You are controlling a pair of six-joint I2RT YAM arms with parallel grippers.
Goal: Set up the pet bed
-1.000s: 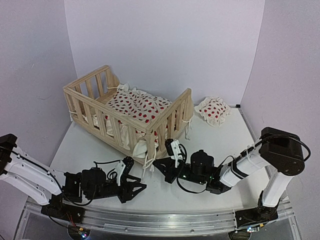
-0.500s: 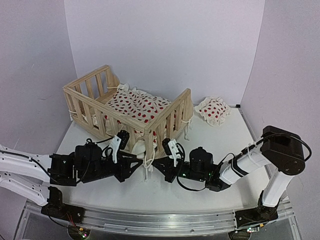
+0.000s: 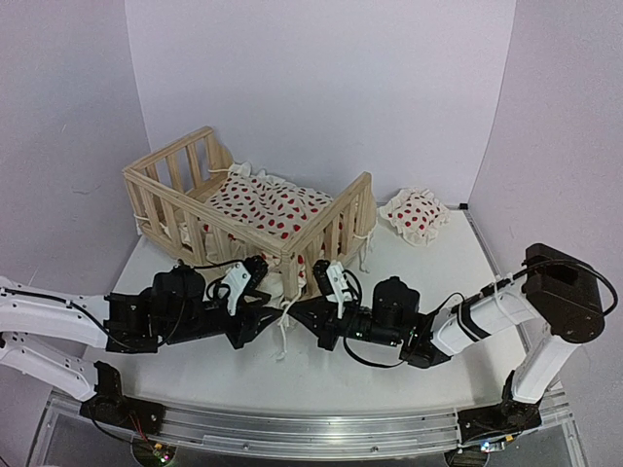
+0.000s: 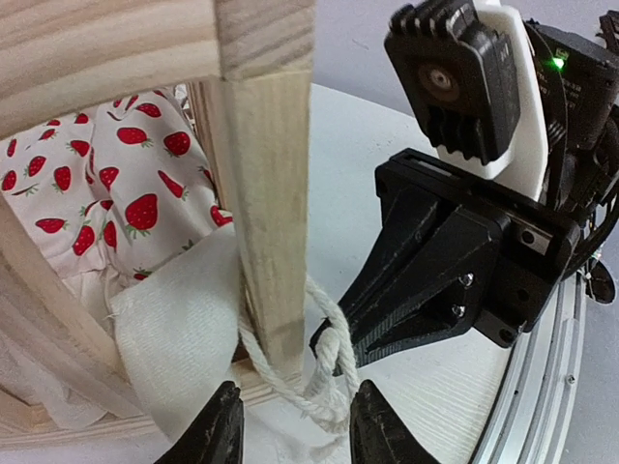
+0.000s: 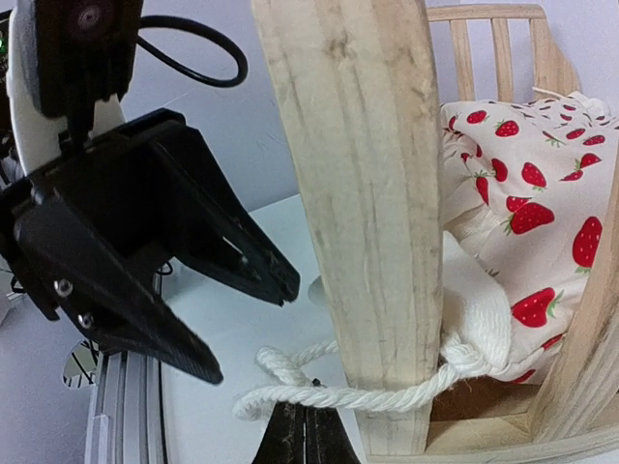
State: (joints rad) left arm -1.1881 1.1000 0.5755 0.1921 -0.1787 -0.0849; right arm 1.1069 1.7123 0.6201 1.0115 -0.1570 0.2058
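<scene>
tying step in hand: fastening the cushion (image 4: 116,184) to the pet bed (image 3: 209,218) by its tie string (image 4: 327,385) at the near corner post (image 4: 276,222). left gripper (image 4: 295,430): partly open, straddling the knotted string, clamping nothing, post straight ahead of the tips. right gripper (image 5: 305,435): pressed shut just beneath the string, pinch on it impossible to tell. next, probably needs closing on the loose end and pulling snug.

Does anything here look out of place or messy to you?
The small pillow lies on the table to the right of the bed, not in it. At the bed's near corner post, a tie string is only loosely looped, with its end trailing.
</scene>
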